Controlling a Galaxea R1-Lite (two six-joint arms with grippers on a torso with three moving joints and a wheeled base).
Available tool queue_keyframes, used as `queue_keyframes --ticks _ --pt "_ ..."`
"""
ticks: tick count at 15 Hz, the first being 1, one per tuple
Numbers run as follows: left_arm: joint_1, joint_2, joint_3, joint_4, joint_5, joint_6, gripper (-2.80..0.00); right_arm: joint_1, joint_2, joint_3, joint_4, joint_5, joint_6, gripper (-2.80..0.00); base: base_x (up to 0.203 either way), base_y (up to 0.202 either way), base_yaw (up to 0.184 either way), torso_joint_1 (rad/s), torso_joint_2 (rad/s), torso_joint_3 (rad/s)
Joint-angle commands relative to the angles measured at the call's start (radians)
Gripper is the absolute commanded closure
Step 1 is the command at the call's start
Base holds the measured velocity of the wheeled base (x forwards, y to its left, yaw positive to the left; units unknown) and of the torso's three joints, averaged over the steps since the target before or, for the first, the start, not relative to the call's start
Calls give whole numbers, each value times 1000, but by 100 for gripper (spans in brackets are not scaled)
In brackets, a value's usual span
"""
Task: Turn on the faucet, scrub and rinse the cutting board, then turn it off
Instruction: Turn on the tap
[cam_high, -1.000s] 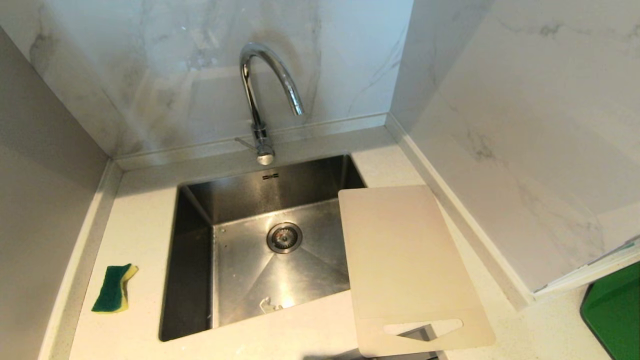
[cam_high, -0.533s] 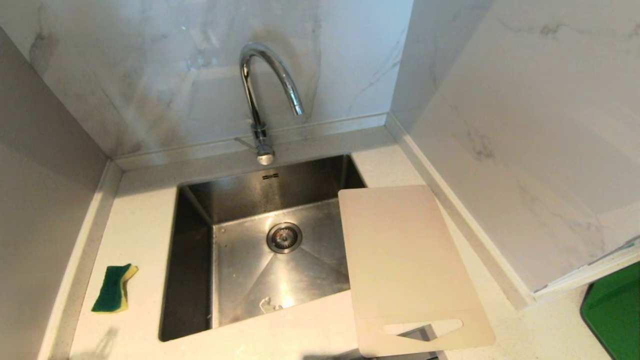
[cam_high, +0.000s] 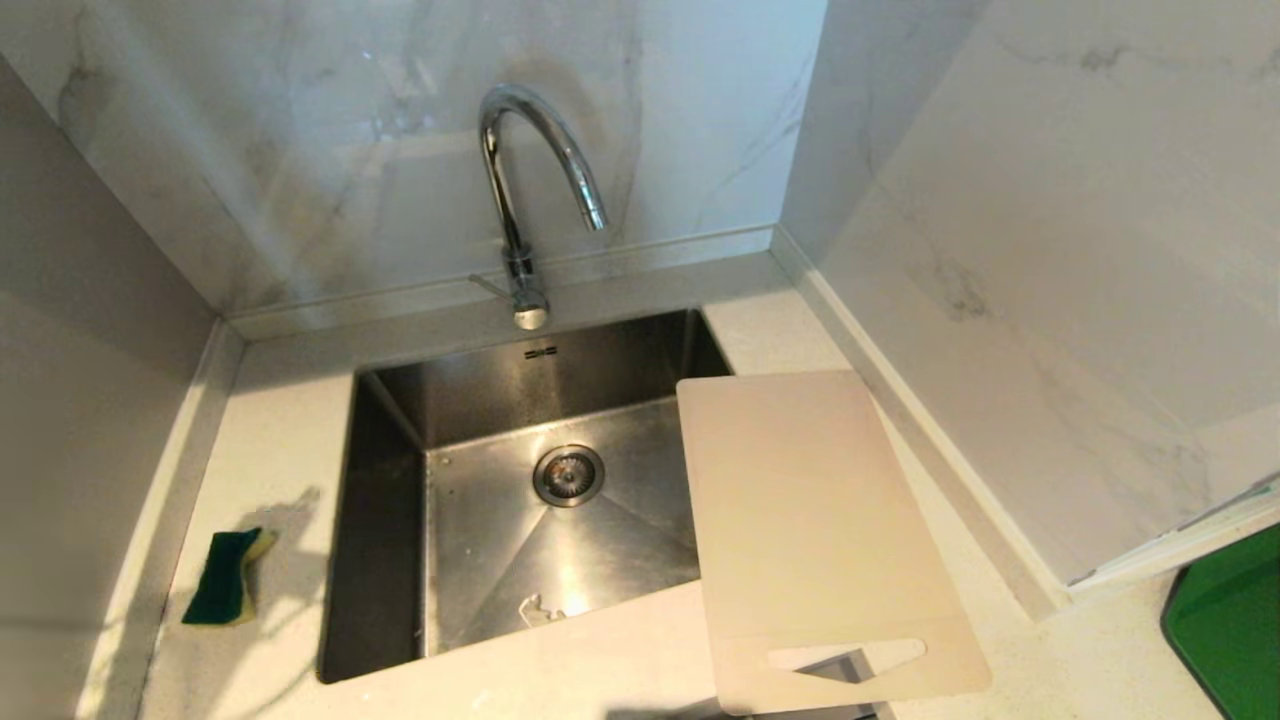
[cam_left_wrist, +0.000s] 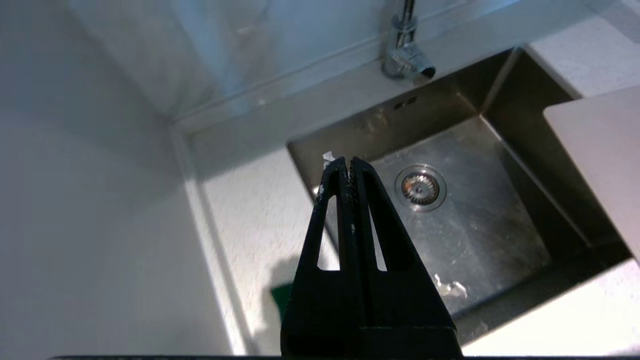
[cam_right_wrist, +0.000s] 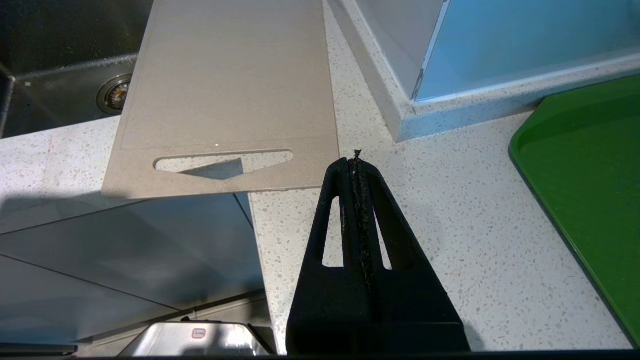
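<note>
Cutting board lower right of head view, overlapping sink edge. Faucet top centre. Left gripper clenched, empty; right gripper clenched, empty.

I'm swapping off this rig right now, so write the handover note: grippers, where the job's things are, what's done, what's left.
Left gripper: fingers shut, empty, above the counter at the sink's left edge.
Right gripper: fingers shut, empty, over the counter near the cutting board's handle end.
Faucet: behind the sink, no water running.
Cutting board: flat on the counter right of the sink, one edge overhanging the basin.
Sponge: on the counter left of the sink.
Done: nothing yet.
Left: turn on faucet, scrub, rinse, turn off.
</note>
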Motion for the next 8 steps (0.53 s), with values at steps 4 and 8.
queue_keyframes --ticks 4,8 --pt "-113 344 -227 0 45 3 0 1 0 0 -1 0 0 0 0 0 0 0 0 0" --pt "-149 553 -420 2 58 -2 0 0 0 0 -1 0 0 0 0 0 0 0 0 0"
